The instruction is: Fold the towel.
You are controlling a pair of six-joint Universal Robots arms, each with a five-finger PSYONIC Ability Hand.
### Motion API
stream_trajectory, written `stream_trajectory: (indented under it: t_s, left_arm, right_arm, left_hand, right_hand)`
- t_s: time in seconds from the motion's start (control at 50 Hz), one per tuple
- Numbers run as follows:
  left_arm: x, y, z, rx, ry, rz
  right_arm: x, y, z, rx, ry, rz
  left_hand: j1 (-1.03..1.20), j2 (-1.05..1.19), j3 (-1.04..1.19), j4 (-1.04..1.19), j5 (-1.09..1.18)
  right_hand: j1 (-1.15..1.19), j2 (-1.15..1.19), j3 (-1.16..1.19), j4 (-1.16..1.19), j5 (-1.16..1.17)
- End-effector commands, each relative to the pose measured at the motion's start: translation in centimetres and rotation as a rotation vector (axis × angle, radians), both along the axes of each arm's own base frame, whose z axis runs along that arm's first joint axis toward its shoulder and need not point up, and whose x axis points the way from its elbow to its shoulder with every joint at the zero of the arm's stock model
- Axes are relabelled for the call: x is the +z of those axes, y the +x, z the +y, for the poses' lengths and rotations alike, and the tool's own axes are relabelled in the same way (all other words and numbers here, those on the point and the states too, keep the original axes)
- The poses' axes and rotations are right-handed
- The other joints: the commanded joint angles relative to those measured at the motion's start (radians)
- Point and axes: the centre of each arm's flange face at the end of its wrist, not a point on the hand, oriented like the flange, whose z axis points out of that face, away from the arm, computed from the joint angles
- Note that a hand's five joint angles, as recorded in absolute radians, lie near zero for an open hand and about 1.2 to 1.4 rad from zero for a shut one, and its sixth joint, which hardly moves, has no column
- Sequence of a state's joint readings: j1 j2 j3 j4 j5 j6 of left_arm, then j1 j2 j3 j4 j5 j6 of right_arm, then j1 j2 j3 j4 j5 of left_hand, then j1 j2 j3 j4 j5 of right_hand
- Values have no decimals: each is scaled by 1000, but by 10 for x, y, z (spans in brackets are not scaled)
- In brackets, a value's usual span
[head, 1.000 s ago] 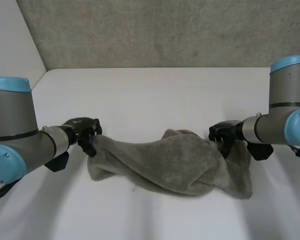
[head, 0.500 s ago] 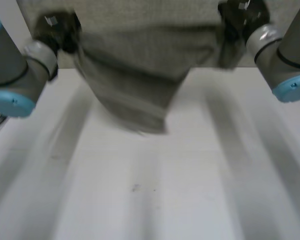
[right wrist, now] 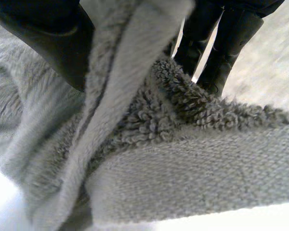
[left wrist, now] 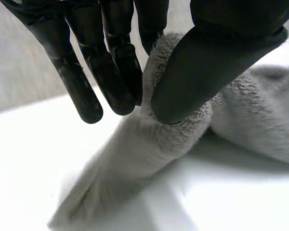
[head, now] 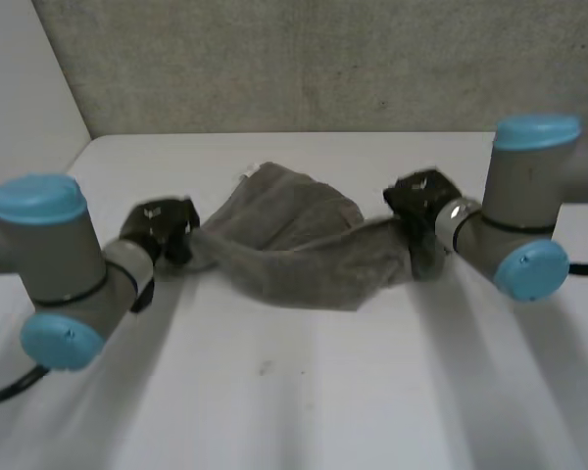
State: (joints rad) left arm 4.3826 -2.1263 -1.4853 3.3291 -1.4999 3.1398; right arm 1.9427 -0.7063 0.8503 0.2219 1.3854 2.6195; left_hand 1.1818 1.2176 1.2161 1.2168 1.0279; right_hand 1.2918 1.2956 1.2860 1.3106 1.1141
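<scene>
A grey towel (head: 294, 245) lies bunched across the middle of the white table (head: 304, 392), stretched between my two hands. My left hand (head: 162, 230) is shut on the towel's left end; in the left wrist view the thumb (left wrist: 207, 67) pinches the towel (left wrist: 149, 139) against the fingers (left wrist: 111, 62). My right hand (head: 421, 206) is shut on the towel's right end. The right wrist view has the thumb (right wrist: 53, 38) and fingers (right wrist: 216, 33) pinching a hemmed edge of the towel (right wrist: 183, 168) between them. A fold of cloth bulges toward the far side between the hands.
A grey textured wall (head: 323, 59) rises behind the table's far edge. A pale wall (head: 20, 88) stands at the far left. Bare tabletop stretches in front of the towel toward me.
Both hands swung the towel up off the table and brought it down again farther back. The cloth now lies flatter and the hands sit closer to the far edge.
</scene>
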Motion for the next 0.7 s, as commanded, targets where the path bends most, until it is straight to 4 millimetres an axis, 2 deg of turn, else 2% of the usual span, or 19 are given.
stream_trajectory:
  t_s: [0.02, 0.04, 0.1, 0.26, 0.48, 0.6, 0.7]
  left_arm:
    - [-11, 5, 21, -14, 48, -43]
    - [-5, 5, 24, -17, 36, -39]
    - [-1, 5, 28, -20, 32, -37]
    - [9, 9, 44, -26, 23, -34]
    - [6, 11, 47, -24, 9, -29]
    - [5, 11, 48, -24, 11, -30]
    - [7, 11, 48, -24, 7, -29]
  right_arm:
    - [-15, -9, 16, 10, 43, 83]
    - [-10, -13, 18, 0, 45, 78]
    - [-4, -21, 22, -13, 49, 77]
    - [9, -30, 33, -35, 14, 37]
    - [25, -31, 49, -59, -10, -62]
    - [24, -30, 52, -67, 7, -81]
    - [15, -32, 56, -100, 28, -56]
  left_hand:
    - [215, 179, 180, 180, 194]
    - [215, 179, 180, 180, 194]
    - [215, 179, 180, 180, 194]
    - [215, 179, 180, 180, 194]
    - [215, 179, 180, 180, 194]
    - [215, 179, 180, 180, 194]
    - [215, 179, 180, 180, 194]
  right_hand:
    - [-684, -688, -678, -703, -681]
    - [-838, -842, -833, -857, -835]
    - [-863, -867, -857, -882, -860]
    - [-837, -841, -831, -856, -834]
    - [-834, -838, -828, -853, -831]
    - [-781, -785, -775, -800, -778]
    - [-699, -703, -693, -718, -696]
